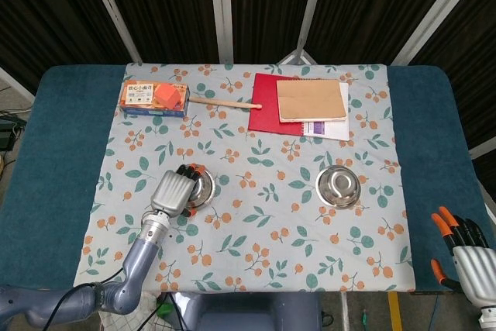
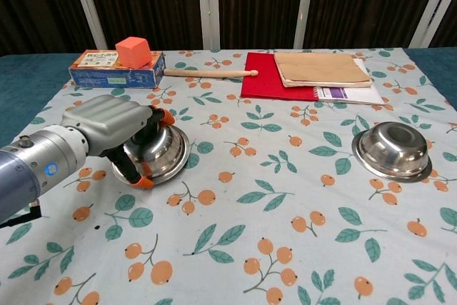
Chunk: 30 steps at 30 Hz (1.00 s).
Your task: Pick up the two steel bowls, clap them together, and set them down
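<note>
Gripping hand: the left hand (image 2: 114,130), grey-shelled with orange fingertips, curls over the near bowl (image 2: 158,153), fingers wrapped on its far rim and thumb hooked under its near edge; it holds the bowl.
Near bowl: round polished steel with a wide flat lip and mirror-like curved wall; it is tilted toward the hand, and whether its low edge touches the cloth cannot be told. From the head view it (image 1: 200,187) sits left of centre on the cloth, half hidden by the hand (image 1: 173,193).
Far bowl: a matching steel bowl (image 2: 394,149) sits upside down on the right side of the cloth, well apart from the first, its outside shiny and smooth (image 1: 338,186).
Idle hand: the right hand (image 1: 470,253) shows only in the head view, off the table's lower right corner, dark fingers with orange tips spread apart and holding nothing.
Cloth: a pale fabric tablecloth (image 2: 285,212) printed with green leaves and orange berries lies flat over a teal padded table (image 1: 54,153).
Back row: a rectangular cardboard box (image 2: 114,69) carries an orange cube (image 2: 133,51); a slim wooden stick (image 2: 208,73) lies beside it; a red folder (image 2: 261,80) is under a brown notebook (image 2: 320,68).
</note>
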{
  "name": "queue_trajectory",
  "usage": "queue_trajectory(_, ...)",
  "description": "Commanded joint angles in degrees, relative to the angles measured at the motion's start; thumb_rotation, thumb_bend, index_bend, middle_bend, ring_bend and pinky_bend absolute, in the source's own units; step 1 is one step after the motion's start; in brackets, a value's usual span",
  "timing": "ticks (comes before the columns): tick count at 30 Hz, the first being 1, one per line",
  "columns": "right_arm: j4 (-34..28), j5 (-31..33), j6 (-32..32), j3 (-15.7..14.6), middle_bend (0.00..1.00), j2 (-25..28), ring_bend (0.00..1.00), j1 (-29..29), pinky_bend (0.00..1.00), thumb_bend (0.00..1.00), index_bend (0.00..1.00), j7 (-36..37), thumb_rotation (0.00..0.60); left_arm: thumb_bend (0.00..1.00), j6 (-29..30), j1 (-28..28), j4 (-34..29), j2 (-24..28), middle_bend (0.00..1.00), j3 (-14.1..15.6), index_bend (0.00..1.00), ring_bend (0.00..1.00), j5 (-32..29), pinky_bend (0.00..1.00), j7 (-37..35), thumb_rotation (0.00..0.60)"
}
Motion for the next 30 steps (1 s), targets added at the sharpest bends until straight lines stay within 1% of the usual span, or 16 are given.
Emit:
queue_trajectory(1, -0.05, 0.04, -0.05, -0.01, 0.00, -0.13, 0.00, 0.01, 0.00, 0.46, 0.00, -0.37, 0.600, 0.28, 0.39, 1.20, -1.16, 2.14, 0.55, 0.37, 0.43, 0.44, 3.52, 0.67, -7.65, 0.600)
queue_trajectory(4, -0.04, 0.11, -0.29, -0.01, 0.00, -0.39, 0.00, 0.12, 0.00, 0.46, 0.00, -1.05, 0.600, 0.28, 0.27, 1.73, -1.82, 3.88, 0.55, 0.42, 0.42, 0.44, 5.39, 0.67, -12.19, 0.600)
queue_trajectory(8, 0.42, -0.55, 0.43, 0.39, 0.00, -1.20, 0.00, 0.31, 0.00, 0.46, 0.00, -1.45, 0.600, 0.28, 0.70, 2.80, -2.39, 5.97, 0.55, 0.28, 0.42, 0.44, 8.82, 0.67, -21.00, 0.600)
queue_trajectory(12, 1.13, -2.51, -0.14, 0.72, 0.00, -2.43, 0.00, 1.72, 0.00, 0.46, 0.00, -0.27, 0.600, 0.28, 1.29, 3.70, -1.95, 8.57, 0.55, 0.80, 0.42, 0.44, 11.46, 0.67, -26.16, 0.600)
queue_trajectory(15, 1.74, -3.22, -2.39, 1.98, 0.00, -3.74, 0.00, 4.40, 0.00, 0.46, 0.00, 0.53, 0.600, 0.28, 1.60, 4.23, -2.95, 10.84, 0.55, 1.00, 0.42, 0.44, 12.23, 0.67, -27.76, 0.600)
queue_trajectory(19, 1.41, -1.90, -7.07, 4.45, 0.00, -4.98, 0.00, 8.64, 0.00, 0.46, 0.00, -0.87, 0.600, 0.28, 1.84, 4.68, -4.38, 13.26, 0.55, 1.36, 0.42, 0.44, 12.67, 0.67, -27.93, 0.600)
queue_trajectory(21, 1.20, -0.29, -10.88, 5.94, 0.00, -5.89, 0.00, 11.52, 0.00, 0.45, 0.00, -2.29, 0.600, 0.28, 1.48, 4.83, -5.43, 14.60, 0.55, 1.68, 0.42, 0.44, 12.35, 0.67, -27.46, 0.600)
queue_trajectory(25, 1.95, 3.23, -18.14, 7.89, 0.00, -8.07, 0.00, 16.35, 0.00, 0.40, 0.00, -4.07, 0.600, 0.28, 0.68, 4.80, -7.16, 16.57, 0.55, 2.43, 0.42, 0.44, 12.01, 0.67, -25.99, 0.600)
queue_trajectory(30, 4.08, 7.44, -24.69, 9.67, 0.00, -11.07, 0.00, 20.82, 0.00, 0.36, 0.00, -6.49, 0.600, 0.28, -0.69, 4.53, -9.29, 18.48, 0.54, 2.94, 0.42, 0.44, 10.82, 0.67, -24.56, 0.600)
